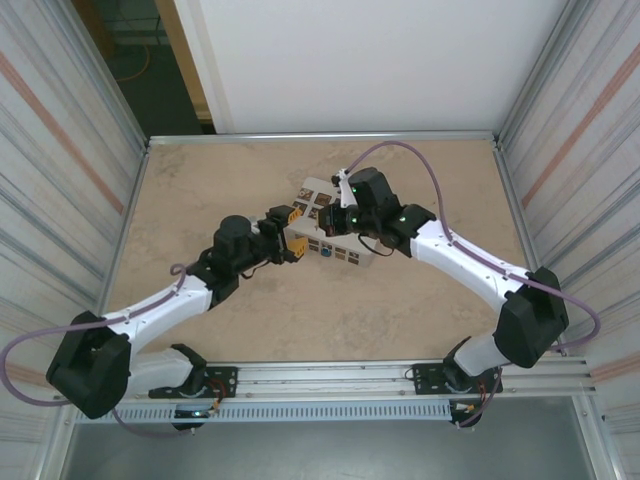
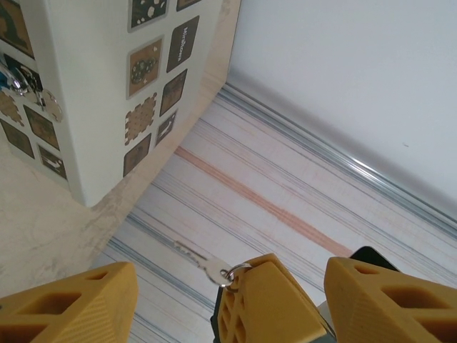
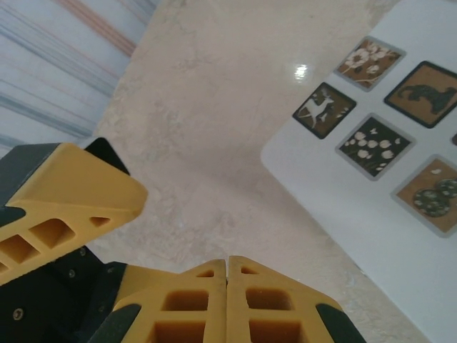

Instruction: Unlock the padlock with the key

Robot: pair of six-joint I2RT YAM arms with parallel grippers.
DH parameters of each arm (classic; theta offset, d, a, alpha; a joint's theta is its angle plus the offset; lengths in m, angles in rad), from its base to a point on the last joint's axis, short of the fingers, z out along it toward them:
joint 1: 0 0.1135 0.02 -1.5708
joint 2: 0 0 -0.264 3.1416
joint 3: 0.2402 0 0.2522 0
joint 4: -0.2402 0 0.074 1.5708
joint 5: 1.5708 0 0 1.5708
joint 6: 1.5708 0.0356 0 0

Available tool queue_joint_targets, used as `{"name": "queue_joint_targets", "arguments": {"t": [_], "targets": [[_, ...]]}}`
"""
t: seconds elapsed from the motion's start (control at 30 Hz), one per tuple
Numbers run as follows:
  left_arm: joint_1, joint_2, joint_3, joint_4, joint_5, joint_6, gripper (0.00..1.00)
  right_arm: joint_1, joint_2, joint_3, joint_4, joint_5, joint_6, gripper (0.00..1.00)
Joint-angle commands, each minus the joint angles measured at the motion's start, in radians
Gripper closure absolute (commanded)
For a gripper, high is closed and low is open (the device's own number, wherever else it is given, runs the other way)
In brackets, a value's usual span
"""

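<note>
While the right fingers (image 3: pixel 271 314) are pinched shut on the key (image 2: pixel 207 266), which pokes out past their tips, the left fingers (image 2: pixel 71 307) are spread wide on either side of them. Meanwhile the padlock (image 2: pixel 16 77) sits against the tiled face of the white box (image 2: pixel 93 114) on the table (image 3: pixel 214 107), well apart from the key.

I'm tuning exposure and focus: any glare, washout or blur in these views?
Right wrist: one small glare spot on the table, otherwise even. Left wrist: a small glint on the metal rail, the white wall not washed out, the key small but sharp. Top view: soft, even light, no hard shadows.
</note>
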State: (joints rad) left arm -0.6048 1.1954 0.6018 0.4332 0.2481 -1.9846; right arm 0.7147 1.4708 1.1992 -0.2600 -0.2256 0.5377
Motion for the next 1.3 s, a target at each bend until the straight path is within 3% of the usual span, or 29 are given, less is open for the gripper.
{"name": "queue_joint_targets", "arguments": {"t": [0.0,0.37,0.67,1.27], "targets": [[-0.021,0.022,0.025,0.054,-0.035,-0.05,0.3,0.023,0.014,0.035,0.038,-0.022,-0.002,1.0],[-0.052,0.103,0.043,0.143,-0.041,-0.1,0.33,0.062,0.029,0.033,0.076,-0.037,0.031,1.0],[-0.057,0.098,0.035,0.138,-0.06,-0.105,0.48,0.065,-0.004,0.008,0.076,-0.028,0.041,1.0],[-0.056,0.089,0.019,0.118,-0.072,-0.108,0.67,0.065,-0.054,-0.003,0.074,0.003,0.041,1.0]]}}
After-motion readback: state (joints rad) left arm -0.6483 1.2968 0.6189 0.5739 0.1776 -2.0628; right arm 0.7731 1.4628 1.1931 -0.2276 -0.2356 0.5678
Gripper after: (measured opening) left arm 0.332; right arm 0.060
